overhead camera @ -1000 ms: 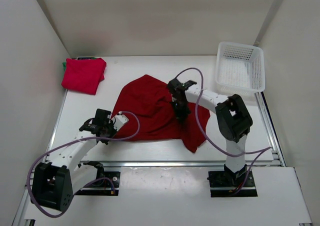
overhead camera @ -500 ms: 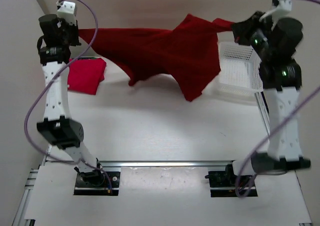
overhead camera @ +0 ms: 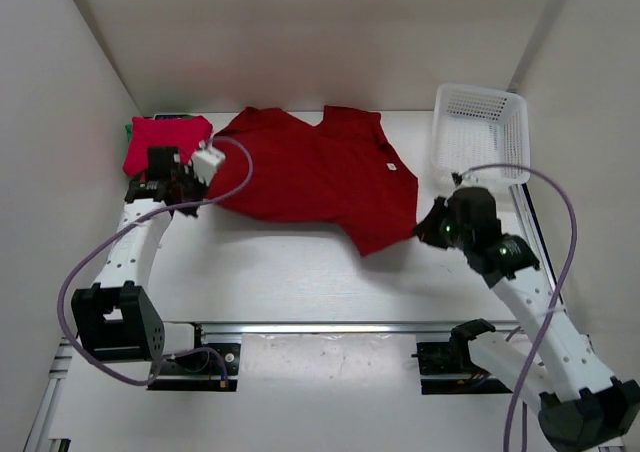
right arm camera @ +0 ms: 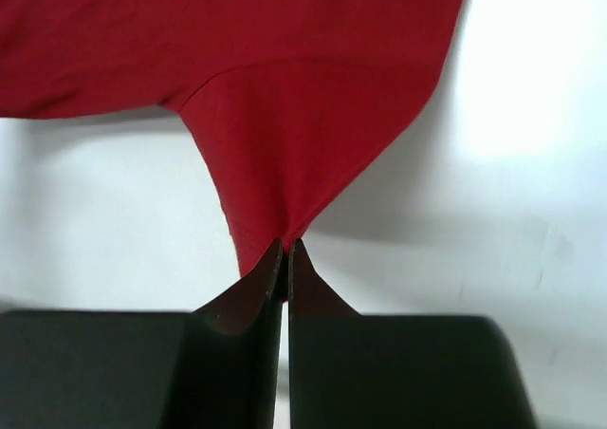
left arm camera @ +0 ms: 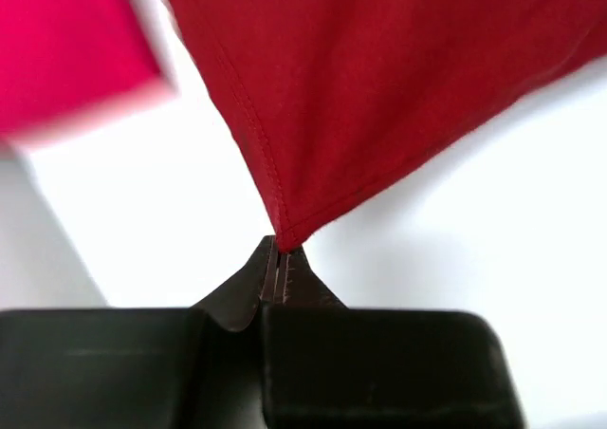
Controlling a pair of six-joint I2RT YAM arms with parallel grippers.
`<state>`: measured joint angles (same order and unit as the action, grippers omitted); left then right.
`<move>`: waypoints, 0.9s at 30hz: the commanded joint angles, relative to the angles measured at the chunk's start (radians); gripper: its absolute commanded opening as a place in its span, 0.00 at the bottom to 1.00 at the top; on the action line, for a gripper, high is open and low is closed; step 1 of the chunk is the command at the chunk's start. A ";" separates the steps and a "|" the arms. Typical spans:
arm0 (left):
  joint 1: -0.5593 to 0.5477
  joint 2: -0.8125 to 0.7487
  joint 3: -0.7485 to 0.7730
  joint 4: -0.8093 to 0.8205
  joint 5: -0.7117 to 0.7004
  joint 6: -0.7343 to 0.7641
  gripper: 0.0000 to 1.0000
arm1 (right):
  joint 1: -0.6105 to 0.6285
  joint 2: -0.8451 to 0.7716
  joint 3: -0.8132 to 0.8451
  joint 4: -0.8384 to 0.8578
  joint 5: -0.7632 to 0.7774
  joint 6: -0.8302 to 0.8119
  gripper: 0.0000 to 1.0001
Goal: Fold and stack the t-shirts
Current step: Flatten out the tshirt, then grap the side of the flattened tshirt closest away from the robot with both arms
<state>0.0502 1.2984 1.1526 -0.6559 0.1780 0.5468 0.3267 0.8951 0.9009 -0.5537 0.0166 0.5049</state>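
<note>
The wrist views show what the overhead hides. The left gripper (left arm camera: 275, 258) has its jaws pressed shut on a hemmed corner of the spread red t-shirt (overhead camera: 310, 177). The right gripper (right arm camera: 286, 251) pinches another corner the same way, with cloth caught between its closed jaws. From above, bare table (overhead camera: 280, 272) lies open between the arm bases and the shirt's near edge. The shirt's near side is held up off the table, the shirt's right side near the white basket (overhead camera: 480, 132) but apart from it. At the far left lies a folded red t-shirt (overhead camera: 165, 144), with a sliver of green t-shirt (overhead camera: 129, 130) showing at its left edge.
</note>
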 commanded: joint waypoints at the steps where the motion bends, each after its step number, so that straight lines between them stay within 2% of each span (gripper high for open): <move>1: 0.002 -0.040 -0.118 -0.192 -0.066 0.148 0.00 | 0.093 -0.181 -0.095 -0.118 0.084 0.199 0.00; 5: 0.005 -0.060 -0.237 -0.295 -0.112 0.182 0.00 | 0.166 -0.287 -0.219 -0.218 0.094 0.348 0.00; 7: 0.005 -0.062 -0.284 -0.312 -0.132 0.185 0.00 | 0.149 -0.298 -0.281 -0.221 0.042 0.388 0.00; 10: 0.013 -0.067 -0.324 -0.306 -0.169 0.176 0.00 | 0.114 -0.315 -0.329 -0.196 -0.050 0.385 0.00; 16: 0.039 -0.067 -0.335 -0.307 -0.176 0.188 0.00 | -0.047 -0.283 -0.324 -0.193 -0.187 0.252 0.00; 19: 0.040 -0.059 -0.317 -0.278 -0.209 0.153 0.00 | -0.118 -0.252 -0.310 -0.112 -0.250 0.196 0.00; 21: 0.045 -0.053 -0.297 -0.232 -0.219 0.118 0.00 | -0.146 -0.194 -0.274 -0.054 -0.283 0.159 0.00; 24: 0.037 -0.037 -0.275 -0.160 -0.233 0.058 0.00 | -0.144 -0.041 -0.226 0.050 -0.313 0.104 0.00; 27: 0.031 -0.005 -0.248 -0.108 -0.227 0.009 0.00 | -0.152 0.147 -0.111 0.133 -0.322 0.041 0.00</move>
<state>0.0826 1.2785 0.8547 -0.8612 -0.0319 0.6258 0.1829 0.9348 0.6785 -0.5804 -0.2520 0.6418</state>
